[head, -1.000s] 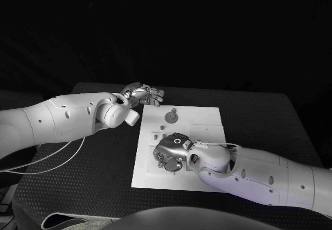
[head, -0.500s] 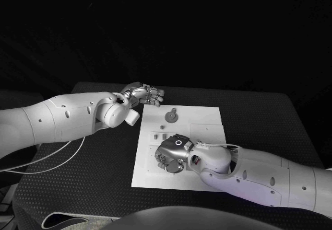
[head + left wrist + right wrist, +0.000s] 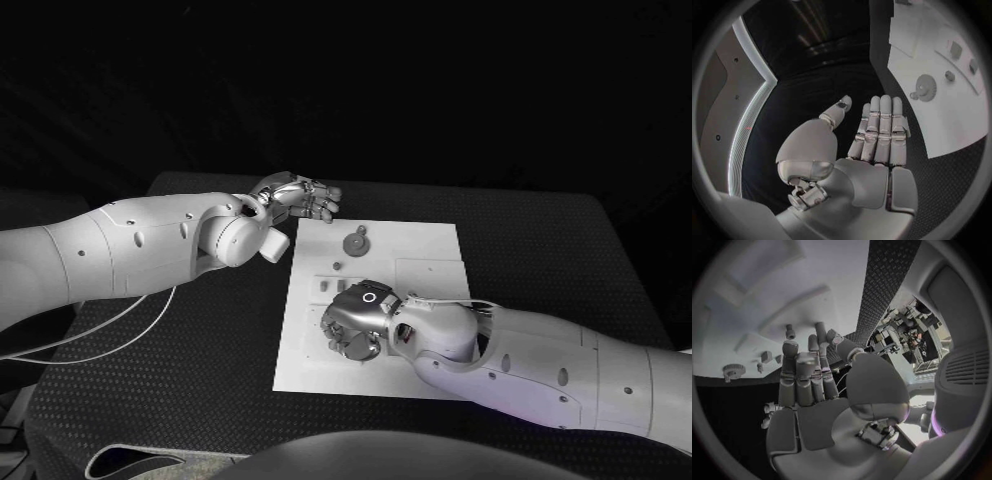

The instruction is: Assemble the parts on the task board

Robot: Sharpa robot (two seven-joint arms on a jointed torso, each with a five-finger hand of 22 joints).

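The right robot hand [image 3: 356, 322] is nearest, low over the near half of the white board [image 3: 433, 262], which lies in the middle of the black table [image 3: 548, 250]. Its back is turned up and its fingers [image 3: 798, 372] point down at the board, lying side by side and curled toward the thumb (from the wrist they show as a tight row with the thumb alongside). Whether it pinches a part I cannot tell: the fingertips cover the spot beneath them, and something small and round sits there that may be a part or the hand's own metal.

Further along the board, small pieces stand in a loose group: a square block [image 3: 766, 356] and a short peg [image 3: 790, 331] among them. Past these, toward the board's far end, a gear-like round part [image 3: 356, 241] lies flat, with a small knob just beside it.

Farthest off, the left robot hand [image 3: 299, 196] hangs over the bare table just beyond the board's far left corner, touching nothing. Its fingers [image 3: 880, 125] are stretched straight and pressed together, thumb set slightly apart, and it holds nothing.
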